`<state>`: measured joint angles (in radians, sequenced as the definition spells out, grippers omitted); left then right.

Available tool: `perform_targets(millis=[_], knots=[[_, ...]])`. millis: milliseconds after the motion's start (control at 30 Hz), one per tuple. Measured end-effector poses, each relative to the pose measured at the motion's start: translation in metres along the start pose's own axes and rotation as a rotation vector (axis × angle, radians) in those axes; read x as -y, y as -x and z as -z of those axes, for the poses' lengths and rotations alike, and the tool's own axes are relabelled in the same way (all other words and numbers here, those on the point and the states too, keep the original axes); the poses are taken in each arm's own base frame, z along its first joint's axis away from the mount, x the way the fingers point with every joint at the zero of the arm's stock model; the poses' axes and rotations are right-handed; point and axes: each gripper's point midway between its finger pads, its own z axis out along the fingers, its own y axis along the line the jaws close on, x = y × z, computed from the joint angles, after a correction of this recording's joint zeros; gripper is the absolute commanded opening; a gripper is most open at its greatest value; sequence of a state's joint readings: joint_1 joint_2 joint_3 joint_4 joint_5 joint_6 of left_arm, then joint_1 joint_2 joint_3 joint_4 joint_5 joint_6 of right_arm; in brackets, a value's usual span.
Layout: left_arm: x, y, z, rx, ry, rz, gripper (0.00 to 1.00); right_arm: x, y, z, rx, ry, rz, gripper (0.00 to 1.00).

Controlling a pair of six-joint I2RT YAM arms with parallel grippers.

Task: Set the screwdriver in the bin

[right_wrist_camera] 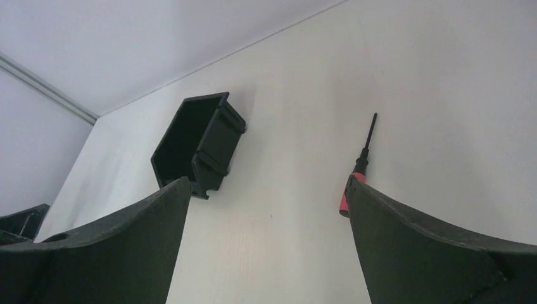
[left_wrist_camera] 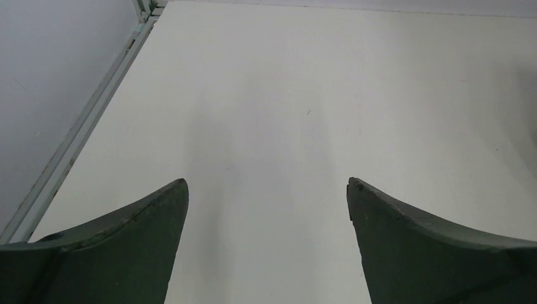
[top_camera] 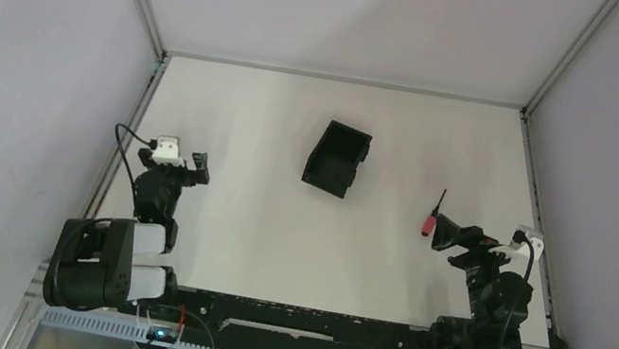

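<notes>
Reaching for the screwdriver (right_wrist_camera: 358, 166) is the step in hand, I judge. It lies flat on the table (top_camera: 247, 125), well to the right of the bin (right_wrist_camera: 215, 149), its red handle just beside one finger of the right gripper (right_wrist_camera: 267, 183) rather than between the two. That pincer's jaws stand wide apart, holding nothing. The next move calls for shifting sideways, away from the bin, to straddle the handle, then closing. Well to the bin's left, the left gripper (left_wrist_camera: 267, 183) gapes empty too.

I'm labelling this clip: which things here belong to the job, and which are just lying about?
Job: small red-handled screwdriver with thin dark shaft; small black plastic open-top bin; open right hand beside it.
Just there: open left hand; white table; metal frame rail.
</notes>
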<state>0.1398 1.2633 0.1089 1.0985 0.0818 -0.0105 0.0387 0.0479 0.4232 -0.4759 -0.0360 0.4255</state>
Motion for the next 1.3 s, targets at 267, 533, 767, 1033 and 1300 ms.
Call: perform_targets(millis=[267,533,767,1033,1300], knots=[[0.0,0.0,0.0,0.0,0.0,0.0,1.0,0.005,0.007,0.001,0.038,-0.036,-0.039,1.0],[0.0,0.0,0.0,0.0,0.0,0.0,1.0,-0.018,0.053,0.01,0.145,0.018,0.0,0.98],[0.0,0.0,0.0,0.0,0.0,0.0,1.0,-0.057,0.149,-0.021,0.071,-0.056,0.098,0.97],[0.0,0.0,0.0,0.0,0.0,0.0,1.0,-0.039,0.14,-0.118,-0.371,-0.28,0.152,1.0],[0.0,0.0,0.0,0.0,0.0,0.0,1.0,0.038,-0.025,-0.157,-1.004,-0.453,0.124,0.94]])
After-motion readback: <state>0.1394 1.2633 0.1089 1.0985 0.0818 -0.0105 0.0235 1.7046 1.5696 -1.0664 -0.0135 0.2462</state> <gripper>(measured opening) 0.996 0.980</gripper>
